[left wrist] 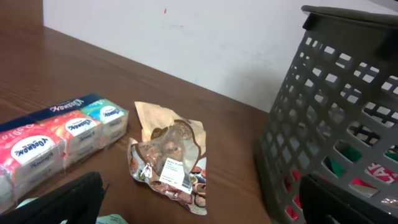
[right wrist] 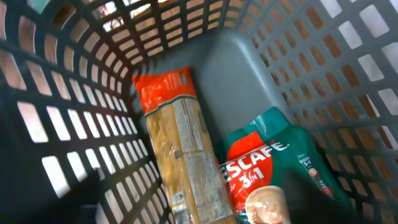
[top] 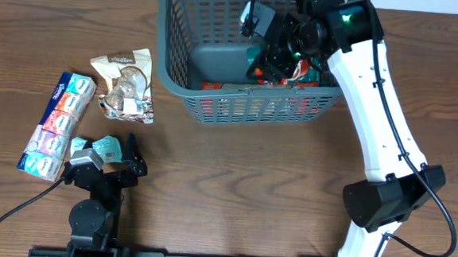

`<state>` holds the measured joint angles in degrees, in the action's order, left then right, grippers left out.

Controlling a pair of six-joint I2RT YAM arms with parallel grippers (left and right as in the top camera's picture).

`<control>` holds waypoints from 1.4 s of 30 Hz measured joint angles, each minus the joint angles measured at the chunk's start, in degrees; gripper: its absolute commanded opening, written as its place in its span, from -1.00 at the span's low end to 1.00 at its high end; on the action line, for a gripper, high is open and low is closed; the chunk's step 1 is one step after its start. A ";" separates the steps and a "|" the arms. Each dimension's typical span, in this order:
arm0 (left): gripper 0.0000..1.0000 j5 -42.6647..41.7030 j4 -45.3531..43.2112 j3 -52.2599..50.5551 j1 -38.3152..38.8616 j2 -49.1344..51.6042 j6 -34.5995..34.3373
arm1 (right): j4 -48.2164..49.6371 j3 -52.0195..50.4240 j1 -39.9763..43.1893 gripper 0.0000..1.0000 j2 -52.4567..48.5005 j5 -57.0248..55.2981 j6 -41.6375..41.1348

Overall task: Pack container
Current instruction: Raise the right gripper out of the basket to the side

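White-shelled right arm [top: 378,98], black joints [top: 384,202], black cables [top: 444,217], green indicator light [top: 347,18]

The lattice basket [top: 214,104] is dark grey, the bench [top: 249,185] brown wood-grain. The tissue multipack [top: 56,123] has blue, red and teal panels; the Nescafé pouch [right wrist: 273,168] is green and red.

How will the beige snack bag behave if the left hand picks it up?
The snack bag looks crumpled and loosely filled, so it will probably sag rather than stay stiff. Its film looks glossy, so it may slip in a light pinch. It lies flat, so rolling seems unlikely.
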<state>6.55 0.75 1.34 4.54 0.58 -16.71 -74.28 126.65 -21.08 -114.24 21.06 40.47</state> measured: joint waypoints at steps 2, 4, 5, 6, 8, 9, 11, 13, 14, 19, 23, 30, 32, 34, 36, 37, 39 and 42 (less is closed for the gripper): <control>0.96 0.00 0.00 0.00 0.00 0.00 0.00 | 0.87 0.00 0.00 0.99 0.00 0.02 -1.22; 0.97 0.00 0.00 0.00 0.00 0.00 0.00 | 2.27 0.00 0.04 0.98 0.04 0.02 -3.04; 0.97 0.00 0.00 0.00 0.00 0.00 0.00 | 3.23 0.00 0.09 0.98 0.09 -0.07 -4.15; 0.97 0.00 0.00 0.00 0.00 0.00 0.00 | 4.39 0.00 0.13 0.99 0.20 -0.28 -5.55; 0.97 0.00 0.00 0.00 0.00 0.00 0.00 | 6.91 0.00 0.28 0.99 0.72 -2.08 -9.35; 0.97 0.00 0.00 0.00 0.00 0.00 0.00 | 7.89 0.04 0.48 0.99 1.18 -3.91 -11.82; 0.97 0.00 0.00 0.00 0.00 0.00 0.00 | 8.41 0.33 1.03 0.98 2.25 -7.23 -15.87; 0.97 0.00 0.00 0.00 0.00 0.00 0.00 | 8.57 1.14 1.99 0.99 3.72 -12.39 -20.72; 0.97 0.00 0.00 0.00 0.00 0.00 0.00 | 8.68 1.49 2.67 0.98 4.72 -15.45 -23.41; 0.97 0.00 0.00 0.00 0.00 0.00 0.00 | 8.20 2.45 7.17 0.98 10.38 -28.00 -33.09; 0.97 0.00 0.00 0.00 0.00 0.00 0.00 | 7.89 3.17 10.43 0.98 13.60 -32.70 -36.26; 0.97 0.07 -0.09 0.00 0.00 0.00 0.00 | 5.25 3.52 11.17 0.98 14.01 -34.84 -37.99; 0.97 0.28 -0.17 0.00 0.00 0.00 0.00 | 4.44 3.52 11.17 0.98 13.99 -34.99 -38.18; 0.97 0.22 -0.17 0.00 0.00 0.00 -0.26 | 3.37 3.52 11.17 0.99 13.99 -35.04 -38.38; 0.97 0.17 -0.17 0.00 0.00 0.00 -0.70 | 2.25 3.52 11.17 0.98 13.99 -35.06 -38.40; 0.97 0.11 -0.15 0.04 0.00 0.00 -0.92 | 1.77 3.52 11.17 0.99 13.99 -35.06 -38.40; 0.97 0.02 1.01 0.63 0.00 0.02 -1.11 | 1.36 3.52 11.17 0.99 13.99 -35.06 -38.40; 0.97 -0.02 9.46 5.51 0.00 1.40 -1.33 | 1.36 3.52 11.41 0.99 13.99 -35.45 -38.38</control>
<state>6.52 10.22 6.85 4.54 1.98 -18.04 -72.93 130.17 -9.67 -100.25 -14.39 2.09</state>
